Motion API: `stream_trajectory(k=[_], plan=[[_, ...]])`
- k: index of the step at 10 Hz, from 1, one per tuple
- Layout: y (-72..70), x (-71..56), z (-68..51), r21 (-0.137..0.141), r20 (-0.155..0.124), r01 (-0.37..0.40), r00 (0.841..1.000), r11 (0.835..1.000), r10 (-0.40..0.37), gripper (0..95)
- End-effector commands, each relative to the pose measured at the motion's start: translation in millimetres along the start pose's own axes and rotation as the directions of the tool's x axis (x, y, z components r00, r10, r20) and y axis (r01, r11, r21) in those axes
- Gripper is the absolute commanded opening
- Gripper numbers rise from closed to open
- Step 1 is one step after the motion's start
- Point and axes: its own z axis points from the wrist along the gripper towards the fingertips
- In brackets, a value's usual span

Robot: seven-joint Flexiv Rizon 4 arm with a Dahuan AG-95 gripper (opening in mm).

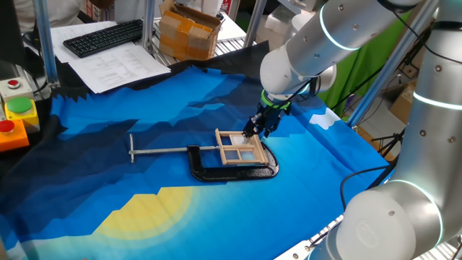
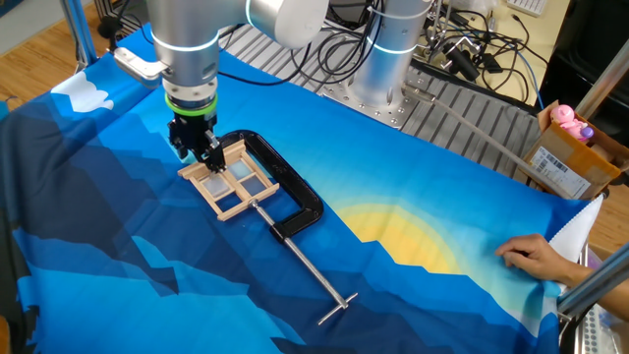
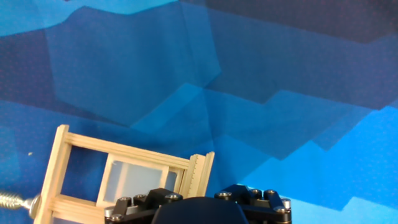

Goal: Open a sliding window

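Both fixed views show us a desk (image 1: 108,159) covered with a cloth (image 2: 413,197) printed in dark and light blue shapes with one yellow patch. Beyond the cloth, on the far side from the sliding window (image 1: 240,148) in one fixed view, we see a black keyboard (image 1: 102,37), sheets of paper (image 1: 115,66), a cardboard box (image 1: 189,32) and a box with coloured buttons (image 1: 16,119). In the other fixed view a person's hand (image 2: 536,260) rests on the cloth edge, well apart from the window, and many cables (image 2: 462,49) lie behind the arm base.

We find the sliding window (image 2: 228,180) lying flat near the middle of the cloth, with its light wooden frame and pale panes. A black C-clamp (image 1: 231,167) curves around it, and the long screw bar (image 1: 162,150) of the clamp reaches away from the window.

The claw (image 1: 258,124) hangs down at the window corner that is far from the screw bar, with its tips at or just above the frame; we cannot tell if they touch it. In the other fixed view the claw (image 2: 194,144) looks narrow, but we cannot tell how far it is open. In the hand view the claw body appears, at the bottom edge beside the window (image 3: 124,174), and the two fingers are visible, apart.
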Motion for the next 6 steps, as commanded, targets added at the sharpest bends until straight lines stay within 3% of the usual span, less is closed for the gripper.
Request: stream_trajectory(k=[1,6], plan=[[-1.7,-1.6,2.2,0.002,0.003,0.001,1.0,1.0,-0.001,76.0],[-10.3,-1.0,2.4,0.008,0.004,0.025,1.0,1.0,-0.025,76.0]])
